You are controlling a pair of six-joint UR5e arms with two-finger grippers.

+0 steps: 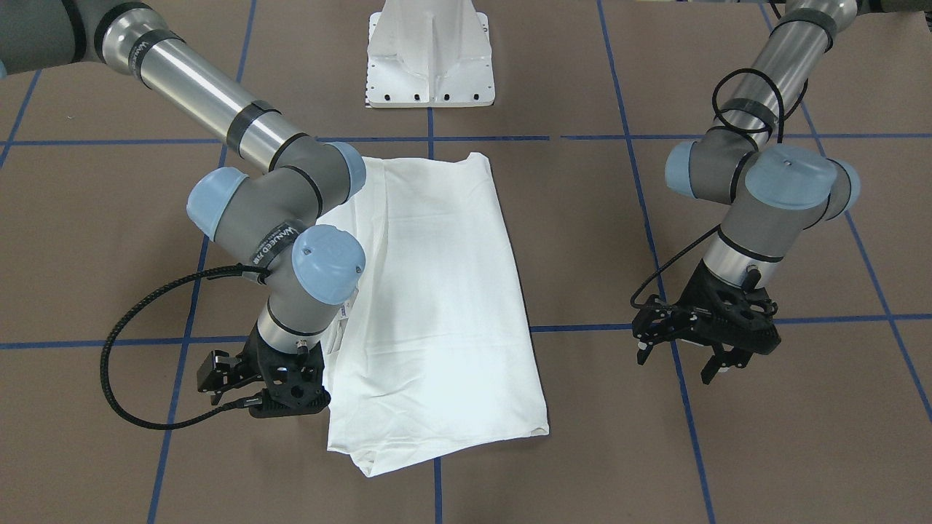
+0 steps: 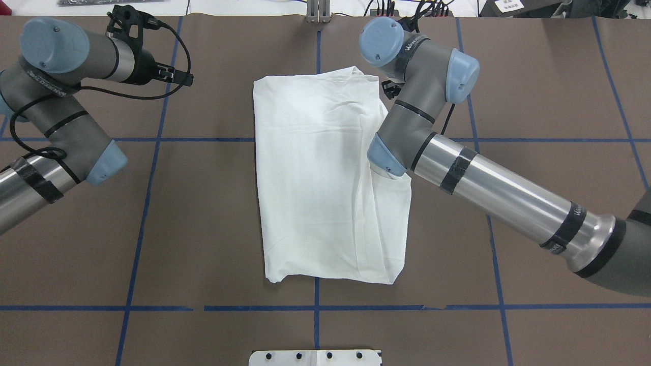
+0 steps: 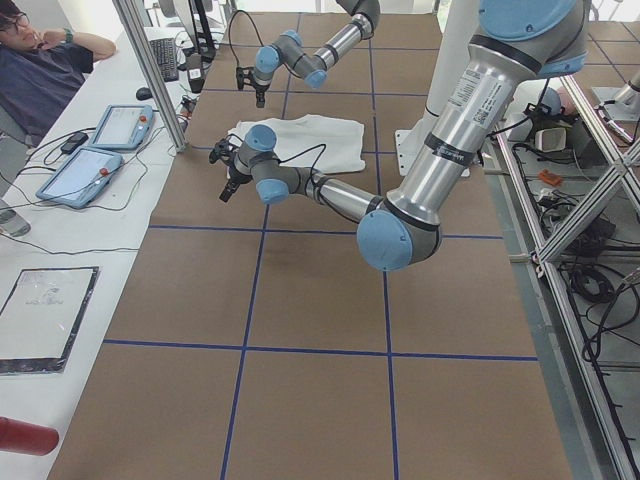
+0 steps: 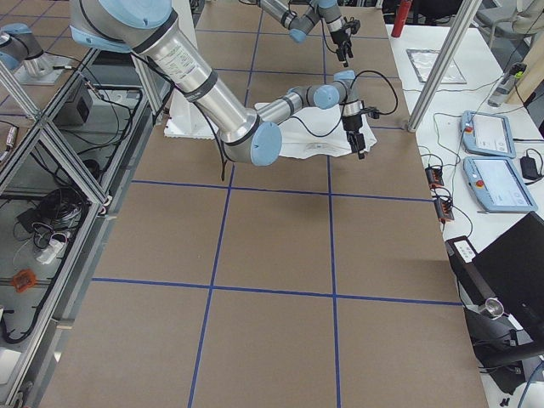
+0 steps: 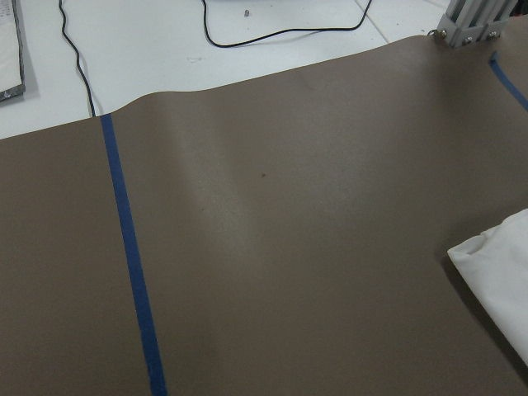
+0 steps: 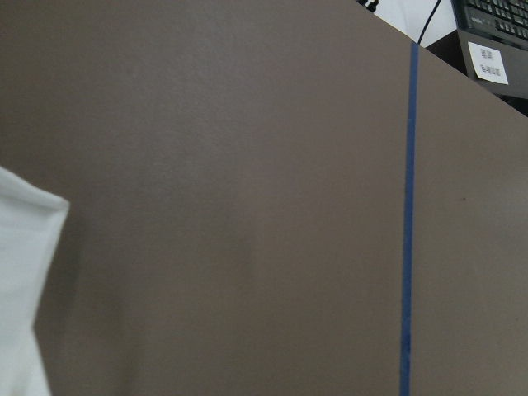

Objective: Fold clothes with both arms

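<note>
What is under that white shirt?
Only the brown table shows around the white shirt. A blue tape line disappears beneath it; anything else underneath is covered.

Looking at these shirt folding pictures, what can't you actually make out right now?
Right gripper: fingers partly hidden behind its own black mount in the front-facing view, under the wrist overhead; it is open.
T-shirt edge nearest the right arm: covered by that arm in both views.
Wrist views: only a shirt corner, cut by the frame edge.
White pedestal: cut by the frame edge, front-facing and overhead.
</note>
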